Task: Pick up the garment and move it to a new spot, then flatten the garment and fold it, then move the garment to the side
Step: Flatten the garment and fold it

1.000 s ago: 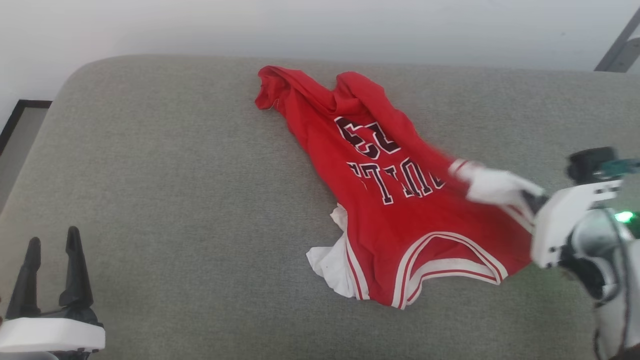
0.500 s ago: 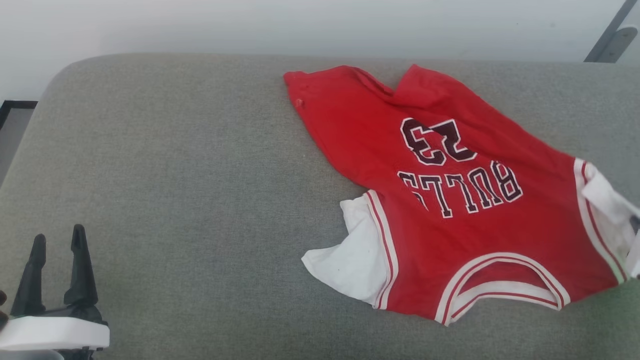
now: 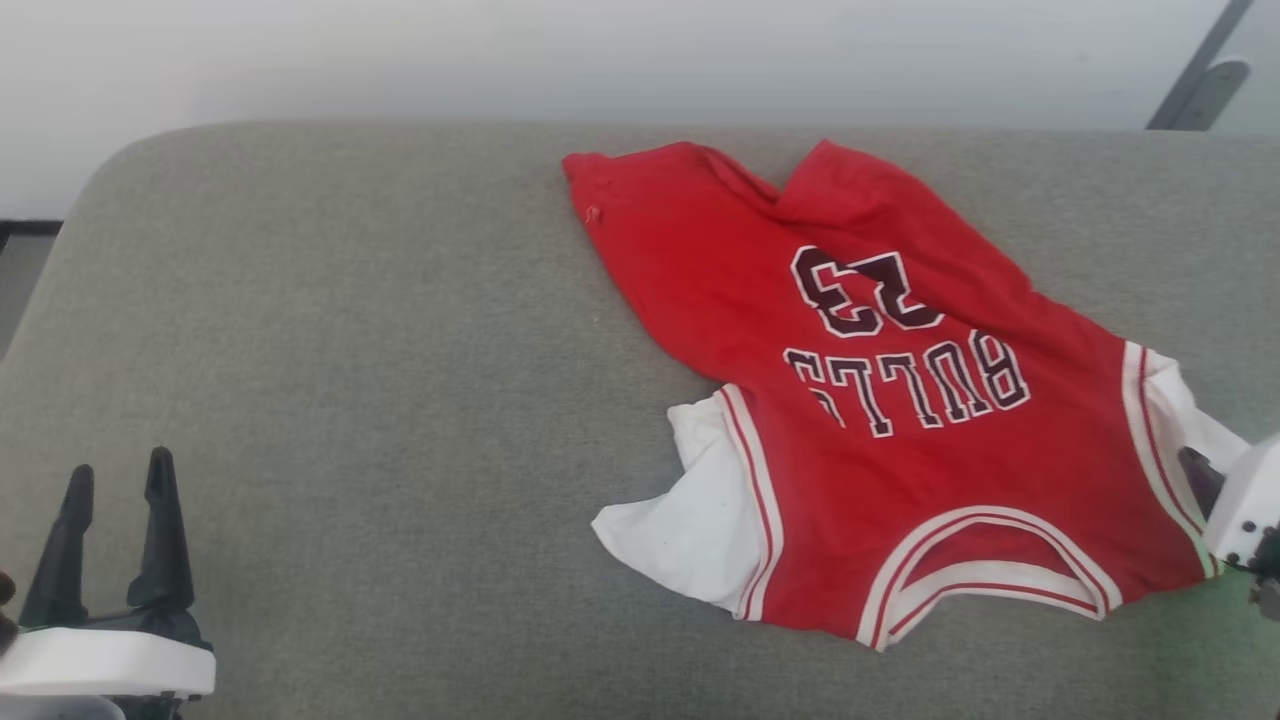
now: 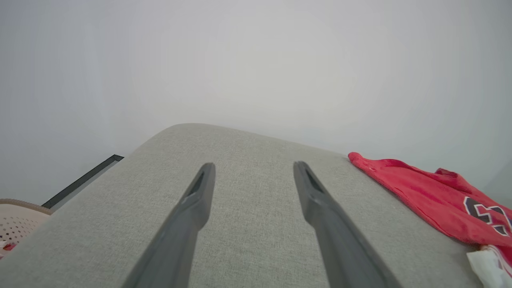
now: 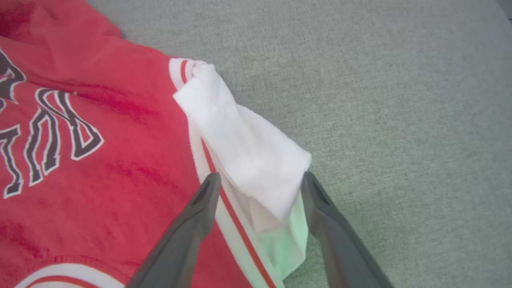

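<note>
I've got the red Bulls jersey (image 3: 880, 420) lying front-up on the grey cushion (image 3: 350, 350), rt of centre. Its lettering is upside down to me, collar nearest, hem rumpled toward the far edge. R gripper (image 5: 258, 178): fingers spread wide, w/ the jersey's white sleeve (image 5: 240, 148) lying loose btwn them. L gripper (image 3: 118, 465) sits at the near left corner, well apart from the jersey, fingers also spread, nothing btwn them. The second sleeve (image 3: 680, 510) sticks out crumpled on the jersey's left side.
</note>
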You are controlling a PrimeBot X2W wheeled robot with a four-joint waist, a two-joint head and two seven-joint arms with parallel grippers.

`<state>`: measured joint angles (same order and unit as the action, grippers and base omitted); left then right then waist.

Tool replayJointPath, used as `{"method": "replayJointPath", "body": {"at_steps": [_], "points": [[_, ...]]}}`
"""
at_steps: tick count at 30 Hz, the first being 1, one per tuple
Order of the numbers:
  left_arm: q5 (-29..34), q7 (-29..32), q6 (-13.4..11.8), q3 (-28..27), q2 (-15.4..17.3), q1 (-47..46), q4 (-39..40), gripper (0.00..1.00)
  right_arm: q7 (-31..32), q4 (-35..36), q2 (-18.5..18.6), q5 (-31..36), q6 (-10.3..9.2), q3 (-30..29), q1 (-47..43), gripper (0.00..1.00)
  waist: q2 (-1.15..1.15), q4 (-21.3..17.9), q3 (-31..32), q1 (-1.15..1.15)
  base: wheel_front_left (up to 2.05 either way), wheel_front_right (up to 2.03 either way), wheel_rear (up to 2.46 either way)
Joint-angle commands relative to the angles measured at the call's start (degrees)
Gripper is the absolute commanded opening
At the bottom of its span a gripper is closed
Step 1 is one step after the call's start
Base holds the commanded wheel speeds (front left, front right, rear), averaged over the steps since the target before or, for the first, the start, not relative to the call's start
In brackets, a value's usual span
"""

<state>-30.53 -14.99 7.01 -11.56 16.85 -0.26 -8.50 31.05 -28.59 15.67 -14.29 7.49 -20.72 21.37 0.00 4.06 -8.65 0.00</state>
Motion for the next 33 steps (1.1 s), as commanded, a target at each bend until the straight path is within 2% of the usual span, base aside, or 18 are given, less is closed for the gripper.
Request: {"method": "replayJointPath", "body": {"at_steps": [1,7,14,19,26,33], "points": [[-0.1,-0.2,0.3,0.2,0.6,-0.1,0.0,1.0,0.1,0.8,-0.1,-0.2,0.01,0.8,0.3,1.0,0.0,-0.9,0.8,0.0,0.0,0.0,0.0],[-0.4,0.4,0.4,1.1,2.1,1.0,1.2,1.0,-1.8,6.5,0.0,-1.4,0.01,4.9,-0.7,1.0,0.0,-3.2,2.2,0.0,0.0,0.0,0.0],[-0.3,3.0,0.0,2.0,3.0,2.0,3.8,1.0,-9.1,15.2,-1.0,-2.0,0.01,8.7,-2.4,1.0,0.0,-7.1,3.4,0.0,0.0,0.0,0.0],[-0.7,5.5,0.0,3.7,3.8,2.3,5.3,1.0,-15.3,20.2,-3.0,-0.5,0.01,9.9,-3.0,1.0,0.0,-10.3,3.5,0.0,0.0,0.0,0.0],[-2.0,12.2,0.2,7.6,4.8,2.0,6.2,1.0,-19.2,24.5,-5.6,2.2,0.02,10.6,-4.2,1.0,0.0,-14.2,2.2,0.0,0.0,0.0,0.0],[-2.4,22.0,0.1,12.9,5.7,0.1,7.1,1.0,-22.8,27.9,-7.7,3.4,0.02,12.5,-6.3,1.0,0.0,-17.6,0.2,0.0,0.0,0.0,0.0]]}}
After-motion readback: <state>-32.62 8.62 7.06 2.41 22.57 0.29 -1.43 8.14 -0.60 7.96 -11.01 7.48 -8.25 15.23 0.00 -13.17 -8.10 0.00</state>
